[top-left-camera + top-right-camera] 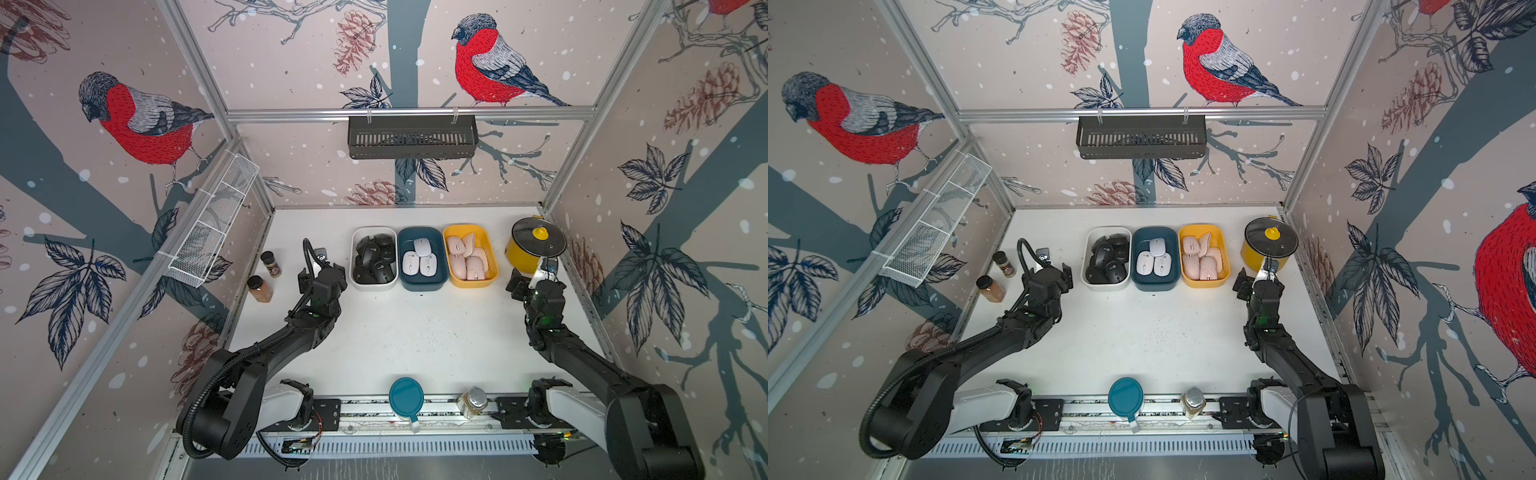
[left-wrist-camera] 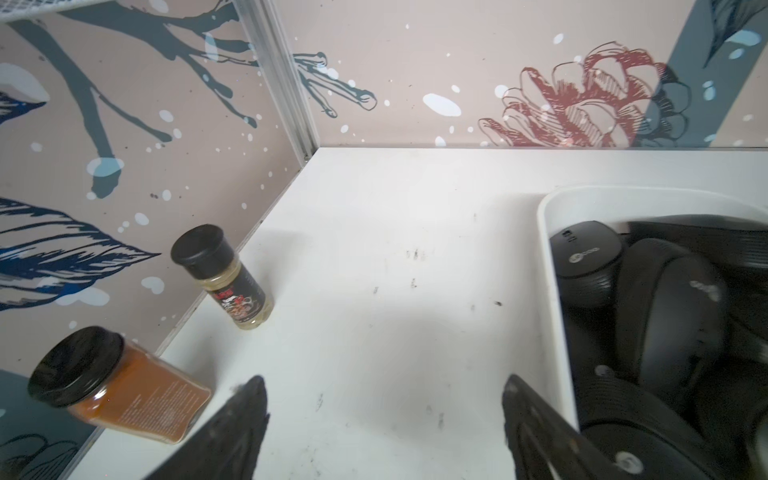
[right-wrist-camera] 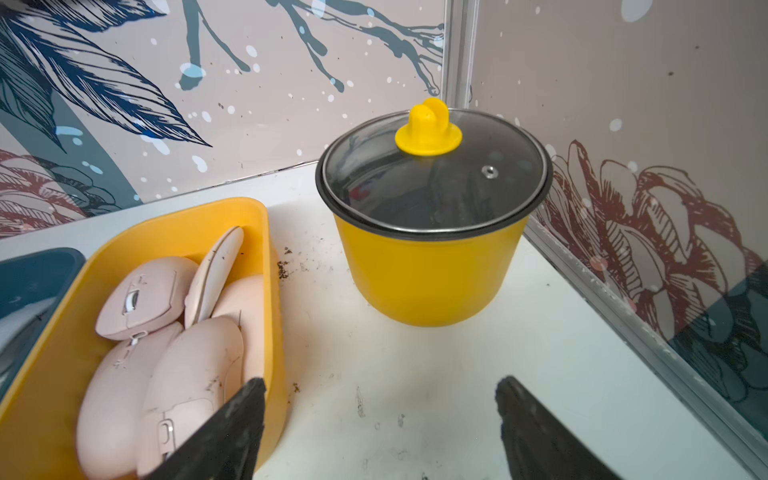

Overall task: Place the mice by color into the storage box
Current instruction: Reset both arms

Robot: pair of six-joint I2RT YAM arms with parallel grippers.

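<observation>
Contents: black mice (image 1: 374, 259) in white bin (image 1: 372, 286), white mice (image 1: 419, 259) in blue bin (image 1: 422, 286), pink mice (image 1: 467, 257) in yellow bin (image 1: 471, 284). Left gripper (image 2: 382, 399) and right gripper (image 3: 380, 399) stand spread, holding nothing.

White box (image 2: 550, 291) and yellow box (image 3: 178, 232) are running off the wrist frames; piled black mice (image 2: 665, 316) are hiding lower ones.

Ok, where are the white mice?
In a top view the white mice lie in the middle blue bin, between the white bin and the yellow bin.
</observation>
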